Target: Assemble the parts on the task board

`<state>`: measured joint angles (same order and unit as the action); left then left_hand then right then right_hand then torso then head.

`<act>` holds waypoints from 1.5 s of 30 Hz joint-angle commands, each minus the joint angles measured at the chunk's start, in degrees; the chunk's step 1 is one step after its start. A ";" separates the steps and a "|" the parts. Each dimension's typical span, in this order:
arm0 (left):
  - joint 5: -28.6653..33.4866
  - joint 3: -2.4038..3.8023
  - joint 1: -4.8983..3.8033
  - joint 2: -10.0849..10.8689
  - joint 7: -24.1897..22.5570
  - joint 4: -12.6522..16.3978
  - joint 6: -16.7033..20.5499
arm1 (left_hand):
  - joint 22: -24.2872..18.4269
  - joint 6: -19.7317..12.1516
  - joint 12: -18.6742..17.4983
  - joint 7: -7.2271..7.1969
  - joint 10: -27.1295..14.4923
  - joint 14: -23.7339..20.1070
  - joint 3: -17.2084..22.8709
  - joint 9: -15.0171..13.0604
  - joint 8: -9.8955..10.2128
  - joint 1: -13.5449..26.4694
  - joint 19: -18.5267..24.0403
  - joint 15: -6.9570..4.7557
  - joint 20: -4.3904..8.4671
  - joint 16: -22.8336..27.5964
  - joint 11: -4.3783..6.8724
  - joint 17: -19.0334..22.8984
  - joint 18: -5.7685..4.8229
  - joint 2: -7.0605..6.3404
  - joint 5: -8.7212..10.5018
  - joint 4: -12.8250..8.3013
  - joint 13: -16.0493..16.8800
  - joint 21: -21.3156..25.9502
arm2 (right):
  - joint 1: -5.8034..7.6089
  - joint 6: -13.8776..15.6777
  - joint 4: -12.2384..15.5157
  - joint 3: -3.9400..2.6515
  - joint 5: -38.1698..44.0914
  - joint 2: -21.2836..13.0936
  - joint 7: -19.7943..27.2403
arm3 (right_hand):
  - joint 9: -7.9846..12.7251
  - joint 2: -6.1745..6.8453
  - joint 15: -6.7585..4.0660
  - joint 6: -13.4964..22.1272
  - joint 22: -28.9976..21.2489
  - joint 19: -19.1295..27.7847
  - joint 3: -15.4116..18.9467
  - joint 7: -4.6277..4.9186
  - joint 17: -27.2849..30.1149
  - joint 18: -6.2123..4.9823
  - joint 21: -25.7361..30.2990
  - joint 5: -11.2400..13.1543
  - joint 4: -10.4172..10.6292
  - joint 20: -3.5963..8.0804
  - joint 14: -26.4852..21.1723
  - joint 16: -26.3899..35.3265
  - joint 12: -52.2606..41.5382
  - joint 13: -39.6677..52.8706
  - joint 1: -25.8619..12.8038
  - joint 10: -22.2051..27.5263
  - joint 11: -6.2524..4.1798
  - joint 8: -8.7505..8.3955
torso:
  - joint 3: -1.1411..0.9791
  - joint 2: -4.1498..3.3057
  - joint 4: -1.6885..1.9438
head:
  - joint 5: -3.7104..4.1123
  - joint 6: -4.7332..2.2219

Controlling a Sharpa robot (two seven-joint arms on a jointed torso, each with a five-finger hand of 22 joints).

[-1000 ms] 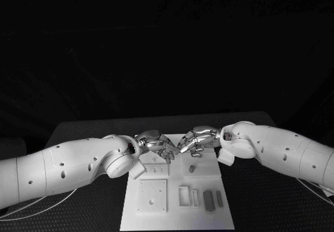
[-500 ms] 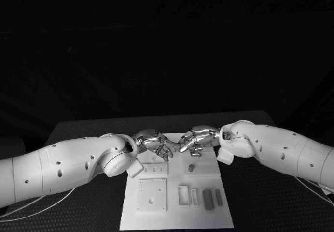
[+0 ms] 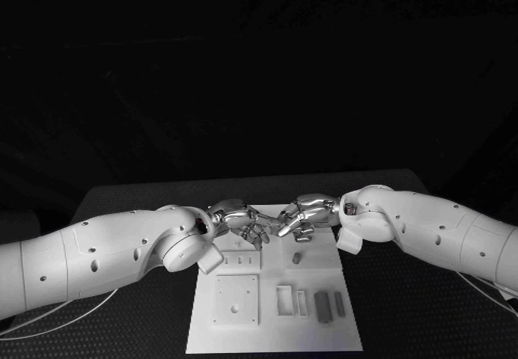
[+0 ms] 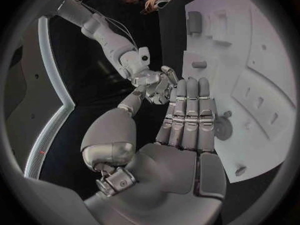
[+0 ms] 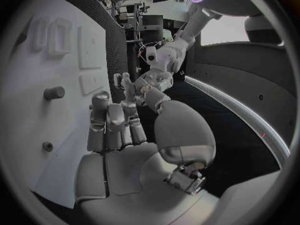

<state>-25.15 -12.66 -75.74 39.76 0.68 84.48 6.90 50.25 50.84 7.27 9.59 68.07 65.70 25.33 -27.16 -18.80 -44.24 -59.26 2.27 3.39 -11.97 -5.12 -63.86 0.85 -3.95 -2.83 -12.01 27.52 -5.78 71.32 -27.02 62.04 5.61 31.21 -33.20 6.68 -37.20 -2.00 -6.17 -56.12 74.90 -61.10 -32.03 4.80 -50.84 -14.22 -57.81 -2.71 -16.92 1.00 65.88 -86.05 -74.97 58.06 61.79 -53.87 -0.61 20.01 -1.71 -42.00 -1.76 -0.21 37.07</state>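
Nearest the robot, the board (image 3: pixel 275 329) lies on the tabletop (image 3: pixel 141 198), with two dark bar-shaped parts (image 3: pixel 322 307) lying flat by its right edge beside an open rectangular frame (image 3: pixel 285 301). Further up, a short peg (image 3: pixel 296 258) stands alone at mid-board; the right wrist view shows it upright, clear of both hands. Beyond it, at the far end of the board, the left hand (image 3: pixel 239 221) and right hand (image 3: pixel 305 215) meet fingertip to fingertip. In the left wrist view the fingers lie straight and pressed side by side, in the right one they are curled, each thumb reaching toward the other hand. Whether a small part is pinched between the thumbs cannot be told. Judged step: a hand-to-hand transfer or regrasp above the board. The next move likely calls for one secure pinch, then separating the hands without dropping anything.
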 commanded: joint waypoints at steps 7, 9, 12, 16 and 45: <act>0.13 0.07 -0.08 -0.50 -0.08 0.24 0.26 | 0.27 0.65 0.35 -0.56 0.19 0.01 0.91 -0.25 -0.29 -1.83 0.26 0.11 -0.11 0.48 0.25 -0.23 -0.10 3.09 -0.08 -1.62 0.34 0.46 | -0.04 -2.10 -0.17 0.01 1.07 0.64 -0.54 | -0.40 -0.47 -0.20 -1.07 0.92 0.32 -0.38 0.74 -0.10 -0.78 0.33 -0.19 0.11 -0.04 -0.38 -0.32 0.05 0.06 0.13 0.50 0.06 0.24 | 0.01 0.09 0.03 | 0.02 0.10; 0.13 0.07 -0.09 -0.57 -0.08 0.26 0.27 | 0.35 1.25 0.52 -0.83 0.49 0.05 1.00 -0.43 -0.62 -2.28 0.25 0.11 -0.13 0.50 0.39 -0.28 -0.13 3.84 -0.10 -2.18 0.45 0.50 | -0.04 -1.96 -0.28 0.01 1.12 0.81 -0.71 | -0.41 -0.47 -0.20 -1.07 0.92 0.32 -0.38 0.74 -0.11 -0.77 0.33 -0.19 0.11 -0.04 -0.38 -0.32 0.05 0.06 0.13 0.50 0.06 0.24 | 0.03 0.08 0.01 | 0.00 0.16; -0.06 0.08 -0.10 -0.78 -0.09 0.29 0.27 | 0.47 1.72 0.69 -1.14 0.81 0.13 1.30 -0.59 -0.84 -3.16 0.20 0.09 -0.11 0.52 0.55 -0.35 -0.15 4.85 -0.14 -3.06 0.59 0.55 | -0.04 -1.77 -0.45 0.03 1.56 1.12 -0.85 | -0.42 -0.46 -0.20 -1.07 0.92 0.32 -0.38 0.74 -0.11 -0.78 0.33 -0.19 0.12 -0.04 -0.38 -0.32 0.05 0.06 0.13 0.50 0.06 0.24 | 0.05 0.05 0.00 | -0.03 0.22; -0.49 0.08 -0.10 -1.05 -0.16 0.51 0.59 | 0.69 2.87 1.17 -1.77 1.71 0.31 1.94 -0.93 -1.37 -4.89 0.05 0.05 -0.06 0.54 0.97 -0.45 -0.20 5.86 -0.18 -4.22 0.89 0.60 | -0.04 -1.69 -0.50 0.04 1.89 1.36 -0.98 | -0.45 -0.46 -0.20 -1.06 0.92 0.31 -0.37 0.75 -0.12 -0.77 0.32 -0.19 0.13 -0.04 -0.39 -0.33 0.05 0.06 0.12 0.50 0.06 0.24 | 0.05 0.03 0.05 | -0.02 0.26; -0.71 0.09 -0.09 -1.27 -0.14 0.86 0.38 | 1.73 4.54 1.63 -2.40 3.48 0.85 6.86 -2.13 -1.84 -13.29 -0.01 0.06 -0.07 0.76 1.62 -1.01 -0.80 4.69 -0.03 -4.01 1.70 1.17 | -0.06 -1.05 -1.02 0.06 2.41 1.65 -1.33 | -0.64 -0.56 -0.19 -0.93 0.91 0.33 -0.39 0.77 -0.13 -0.78 0.36 -0.19 0.15 -0.06 -0.45 -0.31 0.11 0.04 0.12 0.53 0.08 0.20 | -0.04 0.06 0.01 | -0.02 0.35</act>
<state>-26.65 -12.64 -75.81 38.94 2.02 84.78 8.52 51.93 55.35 9.05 6.77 71.55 66.12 32.26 -29.38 -20.91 -57.87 -59.27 2.26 3.37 -11.48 -3.19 -64.82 0.85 1.17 -3.16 -16.26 29.26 -4.92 71.27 -27.83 60.75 5.74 33.67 -31.88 4.69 -37.54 -2.51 -6.10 -55.90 74.90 -61.08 -32.11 5.01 -50.92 -14.22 -57.80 -2.90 -16.85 0.98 65.61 -86.05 -74.97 58.03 62.70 -53.54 -0.51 19.84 -1.74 -41.93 -1.77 -0.23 37.46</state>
